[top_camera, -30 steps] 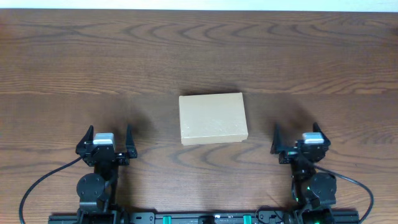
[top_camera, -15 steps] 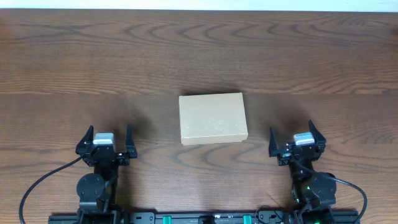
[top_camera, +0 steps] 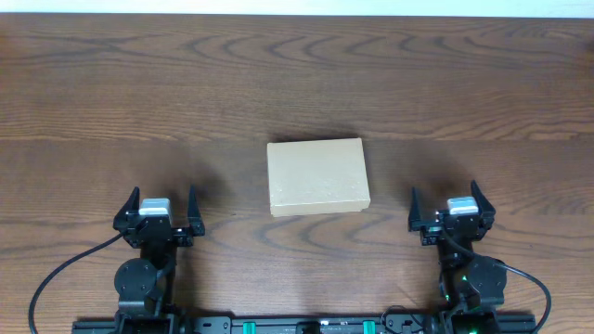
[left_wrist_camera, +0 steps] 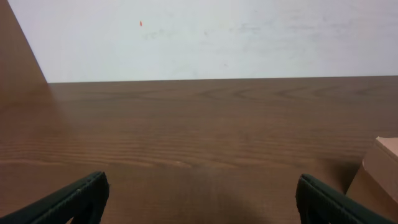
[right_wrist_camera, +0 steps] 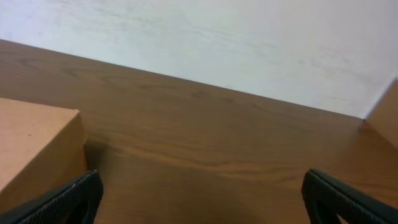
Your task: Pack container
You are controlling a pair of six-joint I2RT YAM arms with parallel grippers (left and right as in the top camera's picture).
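The container (top_camera: pixel 317 176) lies shut at the centre of the overhead frame on the wooden table (top_camera: pixel 297 83), its inside hidden. The left gripper (top_camera: pixel 160 204), lower left, and the right gripper (top_camera: pixel 447 206), lower right, both gape wide and empty, apart from it. Each wrist view cuts the container off at the frame edge.

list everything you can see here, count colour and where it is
container: one, tan cardboard, lid shut, middle of the table
table: one, dark brown wood grain, under everything
wall: one, white, beyond the far table edge
base rail: one, black with green marks, near table edge
left hand: one, black, open and empty, near-left of the container
right hand: one, black, open and empty, near-right of the container
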